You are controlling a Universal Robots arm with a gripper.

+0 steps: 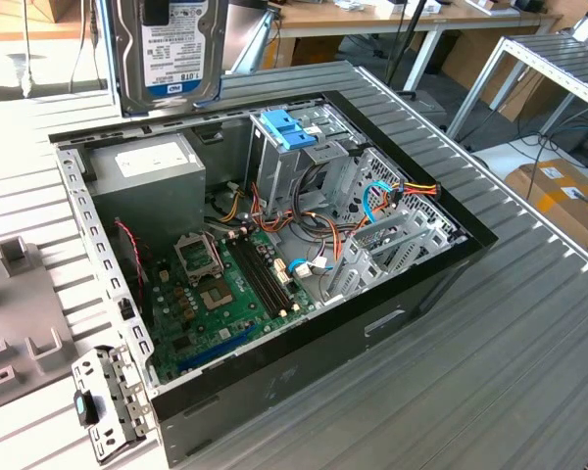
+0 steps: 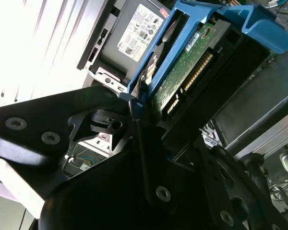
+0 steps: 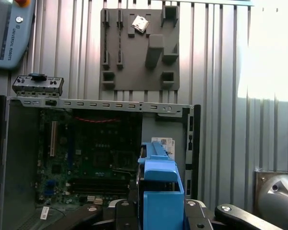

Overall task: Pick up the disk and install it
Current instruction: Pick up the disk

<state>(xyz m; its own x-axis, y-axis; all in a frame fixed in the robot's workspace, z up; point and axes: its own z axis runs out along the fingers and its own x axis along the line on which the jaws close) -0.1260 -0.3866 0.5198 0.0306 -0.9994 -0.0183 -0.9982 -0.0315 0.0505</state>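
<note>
The disk (image 1: pixel 167 49) hangs upright, label to the camera, over the far edge of an open computer case (image 1: pixel 274 392) on a ribbed metal table (image 1: pixel 529 372). A light-blue bracket (image 1: pixel 287 127) tops the drive cage (image 1: pixel 274 174) beside the grey power supply (image 1: pixel 147 196).

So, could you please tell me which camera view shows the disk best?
The exterior view: the disk hangs above the open computer case with its labelled face showing. The second wrist view shows its green circuit-board underside and blue rails; in the first wrist view, one blue rail faces the camera.
</note>
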